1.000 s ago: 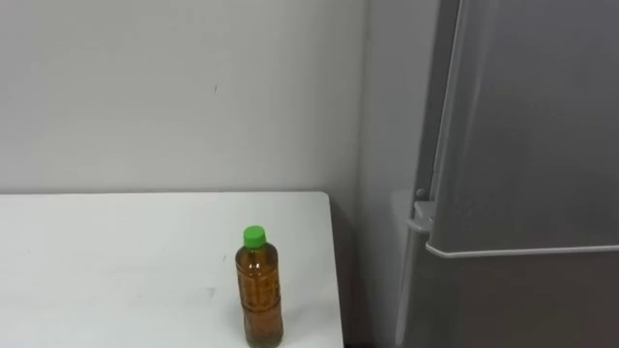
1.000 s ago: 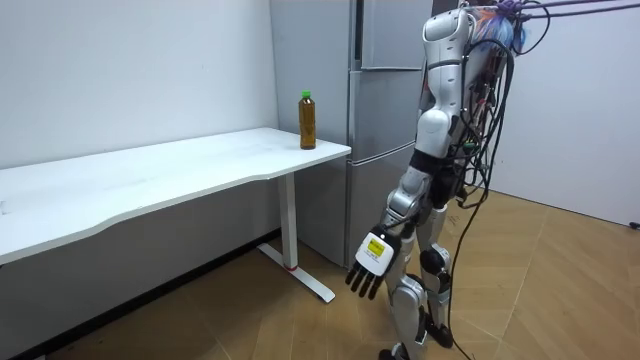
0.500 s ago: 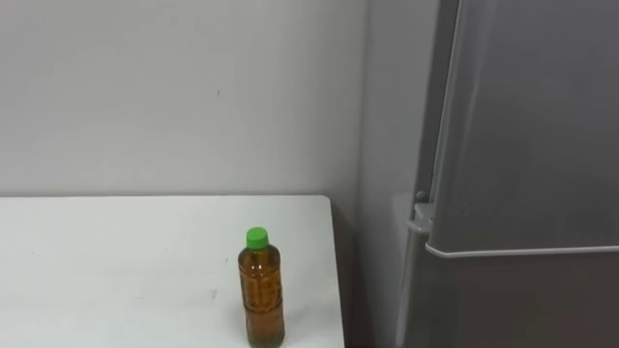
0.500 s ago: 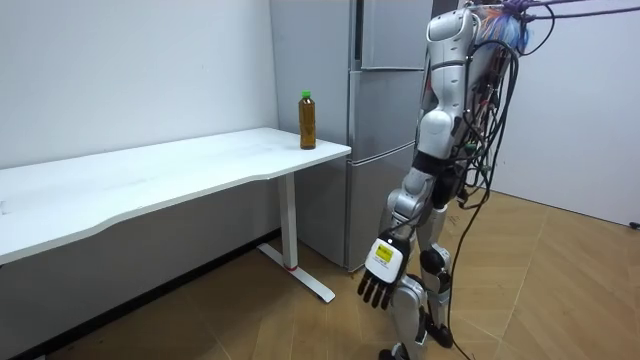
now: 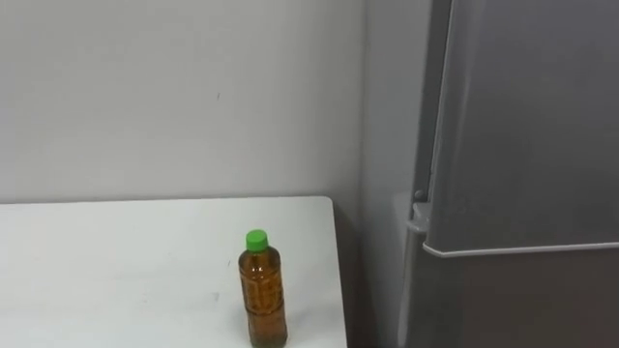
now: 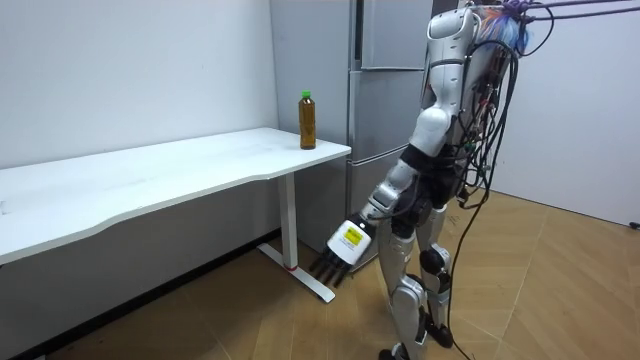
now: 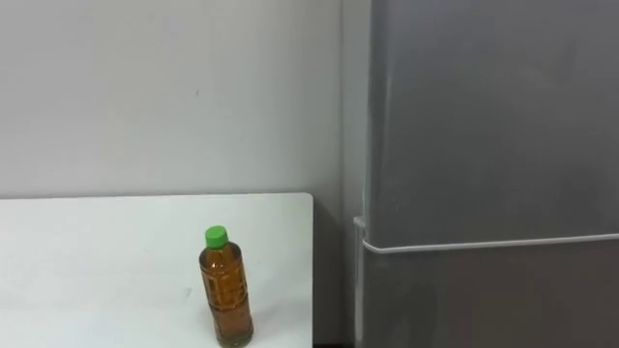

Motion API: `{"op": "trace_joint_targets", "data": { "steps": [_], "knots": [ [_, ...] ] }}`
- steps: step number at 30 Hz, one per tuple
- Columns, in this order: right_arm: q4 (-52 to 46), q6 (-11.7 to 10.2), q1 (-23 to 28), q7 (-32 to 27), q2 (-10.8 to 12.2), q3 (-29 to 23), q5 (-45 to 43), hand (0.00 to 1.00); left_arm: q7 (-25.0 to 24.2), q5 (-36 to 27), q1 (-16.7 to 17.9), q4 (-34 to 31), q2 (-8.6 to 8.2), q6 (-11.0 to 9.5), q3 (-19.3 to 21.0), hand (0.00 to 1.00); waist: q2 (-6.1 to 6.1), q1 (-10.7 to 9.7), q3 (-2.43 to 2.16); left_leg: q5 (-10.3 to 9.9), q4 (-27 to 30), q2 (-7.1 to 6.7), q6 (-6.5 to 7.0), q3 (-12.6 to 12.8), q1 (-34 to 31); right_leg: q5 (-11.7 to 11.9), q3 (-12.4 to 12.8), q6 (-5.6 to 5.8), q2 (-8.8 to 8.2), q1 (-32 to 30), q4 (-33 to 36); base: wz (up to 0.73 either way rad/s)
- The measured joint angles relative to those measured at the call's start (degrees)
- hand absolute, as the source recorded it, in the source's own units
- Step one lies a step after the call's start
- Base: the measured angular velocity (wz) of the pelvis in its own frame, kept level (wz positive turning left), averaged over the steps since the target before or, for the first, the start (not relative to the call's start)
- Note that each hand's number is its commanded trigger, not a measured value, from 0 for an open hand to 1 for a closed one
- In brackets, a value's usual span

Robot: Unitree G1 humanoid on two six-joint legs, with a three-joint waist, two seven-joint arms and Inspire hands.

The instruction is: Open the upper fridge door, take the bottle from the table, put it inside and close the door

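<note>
The brown bottle point(image 5: 263, 290) stands on the white counter point(image 5: 116, 261) near the grey fridge point(image 5: 522, 145). The left hand point(image 6: 346, 242) hangs low by the counter, fingers point(image 6: 324, 270) straight, holding nothing.

In our eye views the fridge point(image 5: 522, 145) is cut off at the top, right and bottom edges. The bench point(image 5: 116, 271) runs off the left and bottom edges. The bottle point(image 5: 263, 290) reaches the bottom edge, so we cannot quite see its foot.
</note>
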Motion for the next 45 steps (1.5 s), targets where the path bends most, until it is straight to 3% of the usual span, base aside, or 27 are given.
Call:
{"op": "trace_joint_targets", "data": {
  "steps": [6,11,13,17,20,23,27,32,36,38,45],
  "knots": [
    [0.0,0.0,-0.3,0.2,-0.2,-1.1,-1.9,0.00,3.7,-0.5,-1.9,-11.7,0.39,-2.6,2.1,0.00,0.23,-0.1,0.10,0.0,0.0,-0.04,-0.01,0.0,0.2,-0.5,0.1,-0.03,-0.12,-0.2,0.7,0.00],
    [-0.3,-0.1,-0.5,0.1,0.0,-1.1,-2.6,0.00,5.6,-0.4,-2.5,-19.9,0.39,-3.2,2.1,0.00,0.20,-0.2,0.07,0.0,0.0,-0.03,-0.01,-0.1,0.1,-0.4,0.1,-0.03,-0.12,-0.3,0.7,0.00],
    [-0.3,-0.4,-0.5,0.2,0.1,-1.0,-2.6,0.00,5.6,-0.4,-2.7,-25.0,0.43,-3.6,2.1,0.00,0.11,-0.2,-0.13,0.0,0.0,-0.02,-0.01,-0.2,-0.1,-0.4,0.1,-0.05,-0.12,-0.7,0.8,0.00],
    [-0.3,-0.6,-0.7,0.6,0.1,-1.0,-3.3,0.00,5.4,-0.4,-3.7,-31.6,1.09,-3.8,2.1,0.00,0.02,-0.3,0.07,0.0,0.1,0.01,-0.01,-0.2,0.0,-0.4,0.1,-0.06,-0.10,-0.7,0.8,0.00],
    [-0.3,-0.6,-1.4,0.9,0.3,-1.0,-3.9,0.00,5.3,-0.3,-4.1,-40.8,1.09,-3.8,1.1,0.00,-0.17,-0.5,0.24,0.0,0.1,0.02,-0.01,-0.2,-0.4,-0.4,0.0,-0.07,-0.15,-1.0,0.8,0.00],
    [-0.3,-0.6,-2.4,1.8,0.3,-0.4,-5.1,0.00,5.1,1.0,-6.8,-46.1,1.11,-4.1,0.3,0.00,-0.13,-1.1,0.38,0.0,0.1,0.02,-0.01,-0.2,-0.4,-0.4,0.1,-0.07,-0.16,-0.9,1.2,0.00],
    [0.1,-0.5,-4.0,3.3,0.4,0.3,-5.4,0.00,4.3,3.2,-9.5,-52.6,1.20,-4.2,-2.9,0.00,-0.55,-3.0,0.87,0.0,0.1,-0.08,0.00,-0.2,-0.5,-0.5,0.2,-0.02,-0.32,-1.0,1.6,0.00],
    [0.7,-0.3,-4.5,3.2,1.3,0.3,-5.3,0.00,2.4,5.0,-11.5,-60.8,1.18,-3.6,-6.5,0.00,-1.24,-4.8,0.91,0.0,0.4,-0.05,0.00,0.1,-1.2,-0.5,0.2,-0.07,-0.26,-1.8,1.5,-0.01],
    [2.0,-0.4,-5.7,3.2,1.3,1.7,-5.4,0.00,0.9,6.4,-16.7,-62.6,1.32,-3.6,-10.0,0.00,-1.03,-5.2,0.78,0.0,0.2,-0.06,0.00,0.1,-1.2,-0.5,0.2,-0.06,-0.25,-1.9,1.5,-0.02],
    [2.0,-0.5,-6.0,3.2,1.2,2.7,-5.5,0.00,0.4,6.5,-16.9,-64.4,1.34,-3.6,-12.3,0.00,-0.87,-6.3,0.66,0.0,0.1,-0.03,0.00,0.1,-1.2,-0.5,0.3,-0.07,-0.20,-1.8,1.5,0.02],
    [2.3,-0.5,-6.8,3.2,1.0,5.3,-5.0,0.00,-3.5,7.0,-17.0,-67.4,-0.04,-3.6,-18.8,0.00,-0.41,-6.8,0.39,0.0,0.1,0.13,-0.01,-0.2,-1.1,-0.4,0.9,-0.15,0.01,-1.9,1.4,-0.03]
  ]
}}
